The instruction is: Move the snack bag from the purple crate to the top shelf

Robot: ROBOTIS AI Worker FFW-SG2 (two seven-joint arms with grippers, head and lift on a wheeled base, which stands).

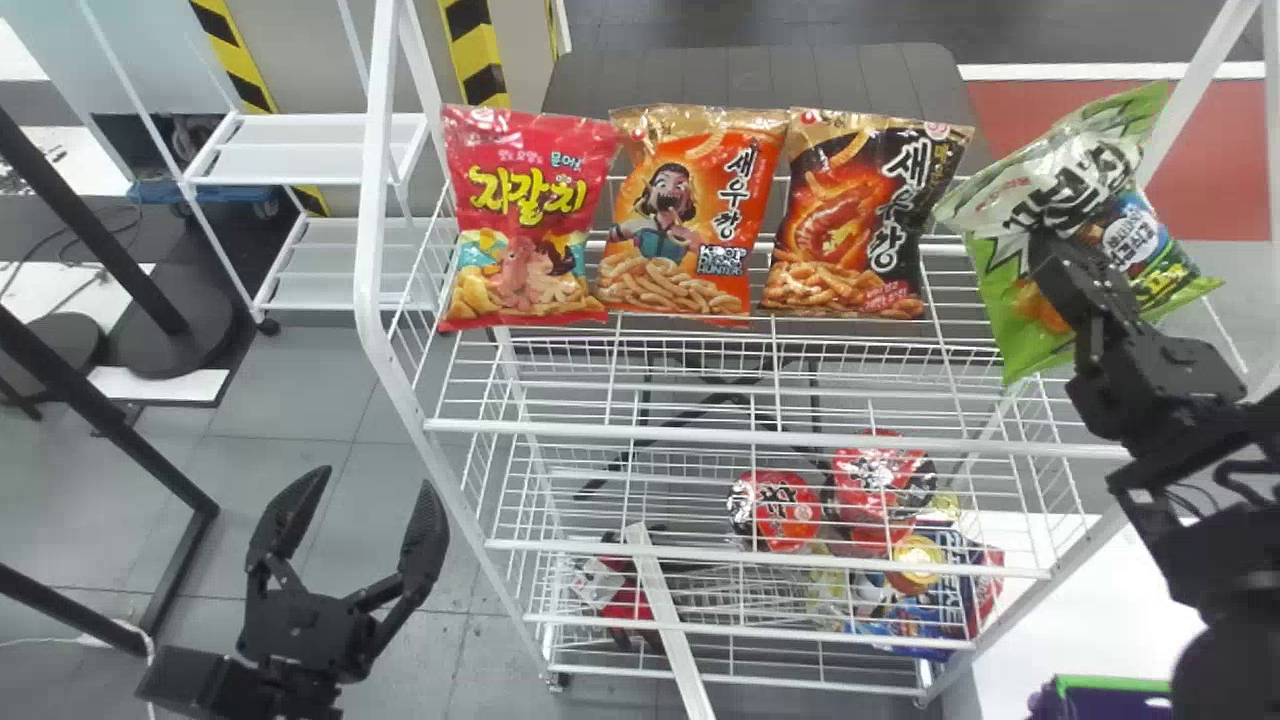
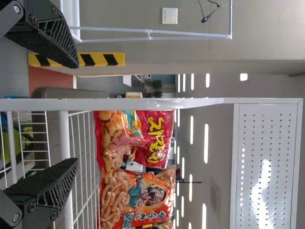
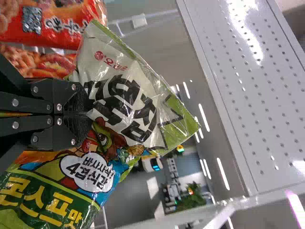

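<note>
The green bag (image 1: 1100, 200) is at the right end of the top shelf (image 1: 700, 434), tilted, just beside the dark bag (image 1: 865, 215); whether its bottom touches the wires I cannot tell. The right pincer (image 3: 89, 114) is pressed together on it, pinching the film near the middle of its width. Against the task, the lift out of the purple crate (image 1: 1115, 683), low at the right, looks done, and so does most of the carry. What seems left is to straighten the bag, set it down in line with the red bag (image 1: 530, 220), the orange bag (image 1: 692, 215) and the dark one, then let go and back away. Released at this slant, it could well slump or slide off the end. The left pincer (image 1: 376, 480) waits, spread, near the shelf's left side.
</note>
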